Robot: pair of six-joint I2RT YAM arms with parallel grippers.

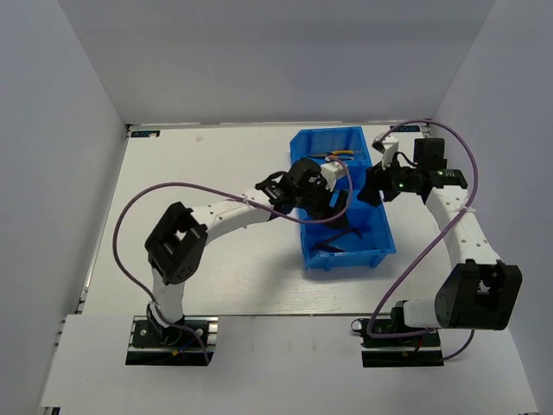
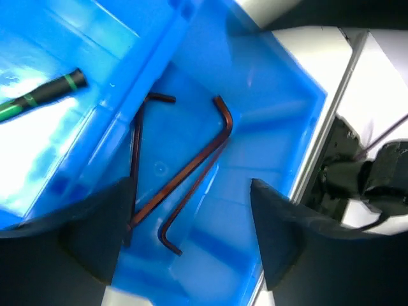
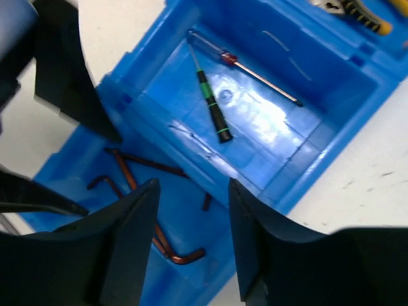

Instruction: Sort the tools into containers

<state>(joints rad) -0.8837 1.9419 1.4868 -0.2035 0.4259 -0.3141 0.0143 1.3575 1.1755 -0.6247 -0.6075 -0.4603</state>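
One white tabletop [image 1: 207, 164] carried a row of three joined bright blue bins [image 1: 346, 259], right of centre in the top view. Both arms reached over that row, the left from the lower left, the right from the lower right.

The left gripper [image 2: 191, 185] hung over the compartment at the lower end of the row, its jaws spread wide with nothing between them. Brown L-shaped hex keys [image 2: 185, 171] lay on that compartment's floor, showing in the gap between the jaws and apart from them.

The right gripper [image 3: 192, 188] hung above the wall between that compartment and the middle one, jaws parted and gripping nothing. Up-frame of its jaws, on the middle compartment's floor, lay a dark screwdriver [image 3: 213, 105] with green bands and a thin one with a blue and red handle [image 3: 229, 58], the first one's tip close to the other's handle end. Yellow-handled pliers [image 3: 357, 13] showed at the upper right edge, in the farthest compartment.
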